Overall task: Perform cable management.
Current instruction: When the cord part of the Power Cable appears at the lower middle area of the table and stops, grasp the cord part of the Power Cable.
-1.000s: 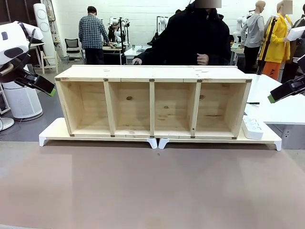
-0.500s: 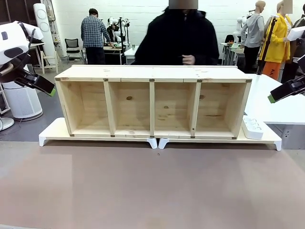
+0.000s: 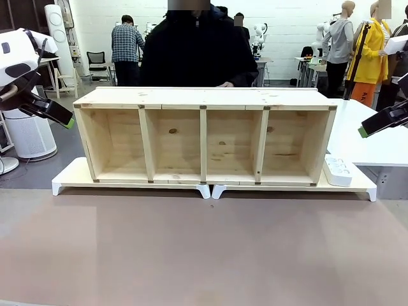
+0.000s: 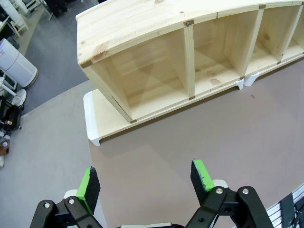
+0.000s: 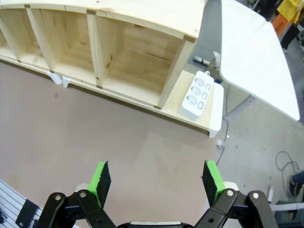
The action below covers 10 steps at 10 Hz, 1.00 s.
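1. Moved since the earlier frame is the person [image 3: 191,51], who is now seen behind the shelf's [image 3: 204,97] left-middle rather than its right-middle, with a hand [image 3: 224,83] kept at the top's back edge; both arms are held where they were
2. The left gripper [image 4: 145,173] is held high off the shelf's left end, its fingers spread wide with nothing between them; it is judged to be parked there so that shelf and table [image 3: 204,255] are kept in its sight
3. The right gripper [image 5: 156,171] is raised in the same way near the right end, its pads wide apart and nothing held
4. The shelf is laid on a pale wooden base [image 3: 70,175] with its four bays turned toward the robot, so that they can be reached from the front; nothing is seen in them
5. The strip [image 5: 195,95] is set on the base just beside the shelf's right end, sockets up, probably so that a plug can be brought to it
6. A thin dark piece [image 3: 338,138] is seen behind that end, at the edge of the side table [image 3: 376,146]; it is taken to be part of the cable, though it is too small for this to be told
7. The task is judged barely begun: nothing is gripped or routed yet
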### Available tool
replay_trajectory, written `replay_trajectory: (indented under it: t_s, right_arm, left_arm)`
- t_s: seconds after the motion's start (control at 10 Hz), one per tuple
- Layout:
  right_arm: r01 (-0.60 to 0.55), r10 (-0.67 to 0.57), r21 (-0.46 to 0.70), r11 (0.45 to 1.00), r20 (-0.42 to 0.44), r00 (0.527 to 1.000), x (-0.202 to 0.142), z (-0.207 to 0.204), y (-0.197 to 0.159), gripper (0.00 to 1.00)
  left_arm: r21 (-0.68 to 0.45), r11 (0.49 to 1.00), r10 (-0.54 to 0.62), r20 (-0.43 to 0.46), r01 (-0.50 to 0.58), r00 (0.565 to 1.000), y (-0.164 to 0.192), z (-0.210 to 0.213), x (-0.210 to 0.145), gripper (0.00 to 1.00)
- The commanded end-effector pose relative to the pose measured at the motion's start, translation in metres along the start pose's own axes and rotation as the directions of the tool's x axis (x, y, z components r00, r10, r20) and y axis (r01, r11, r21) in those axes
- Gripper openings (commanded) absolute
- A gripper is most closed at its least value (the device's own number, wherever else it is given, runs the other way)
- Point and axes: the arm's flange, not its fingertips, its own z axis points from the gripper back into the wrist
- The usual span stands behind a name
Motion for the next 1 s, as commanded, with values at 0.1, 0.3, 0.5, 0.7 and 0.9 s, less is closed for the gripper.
replay_trajectory:
  t_s: [0.1, 0.3, 0.5, 0.7, 0.9]
  right_arm:
    - [0.001, -0.001, 0.0, 1.0, -0.003, 1.0, 0.0003, -0.0027, -0.0005, 1.0]
    - [0.001, -0.001, 0.0, 1.0, -0.003, 1.0, 0.0003, -0.0027, -0.0005, 1.0]
    - [0.001, -0.001, 0.0, 1.0, -0.003, 1.0, 0.0003, -0.0027, -0.0005, 1.0]
    - [0.001, -0.001, 0.0, 1.0, -0.003, 1.0, 0.0003, -0.0027, -0.0005, 1.0]
    - [0.001, -0.001, 0.0, 1.0, -0.003, 1.0, 0.0003, -0.0027, -0.0005, 1.0]
  left_arm:
    - [0.003, 1.0, 0.0, 0.01, 0.0, 1.0, 0.0003, -0.0024, 0.0021, 1.0]
    - [0.003, 1.0, 0.0, 0.01, 0.0, 1.0, 0.0003, -0.0024, 0.0021, 1.0]
    - [0.003, 1.0, 0.0, 0.01, 0.0, 1.0, 0.0003, -0.0024, 0.0021, 1.0]
    - [0.003, 1.0, 0.0, 0.01, 0.0, 1.0, 0.0003, -0.0024, 0.0021, 1.0]
    - [0.003, 1.0, 0.0, 0.01, 0.0, 1.0, 0.0003, -0.0024, 0.0021, 1.0]
